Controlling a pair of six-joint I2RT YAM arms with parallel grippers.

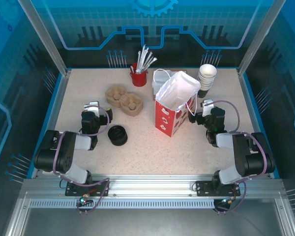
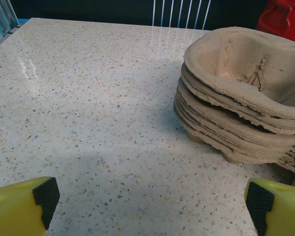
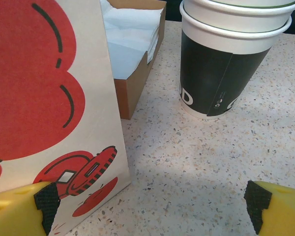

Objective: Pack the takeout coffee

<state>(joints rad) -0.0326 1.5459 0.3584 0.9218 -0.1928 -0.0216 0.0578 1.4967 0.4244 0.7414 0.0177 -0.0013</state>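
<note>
The takeout coffee is out of view. A white paper bag with red print (image 1: 173, 105) stands open at mid-table; its side (image 3: 49, 98) is at the left of the right wrist view. My left gripper (image 1: 94, 106) is open over bare tabletop, left of a stack of pulp cup carriers (image 1: 124, 100). In its wrist view the left gripper (image 2: 152, 204) holds nothing, and the carriers (image 2: 236, 98) lie ahead to the right. My right gripper (image 1: 207, 104) is open just right of the bag. Between the fingers of the right gripper (image 3: 150, 204) there is bare table.
A tall stack of white-rimmed cups (image 1: 206, 78) (image 3: 226, 64) stands at the back right. A squat stack of black lids (image 1: 118, 135) sits near the left arm. A red holder of stirrers (image 1: 139, 73) and a napkin box (image 1: 160, 81) (image 3: 132, 83) are behind the bag.
</note>
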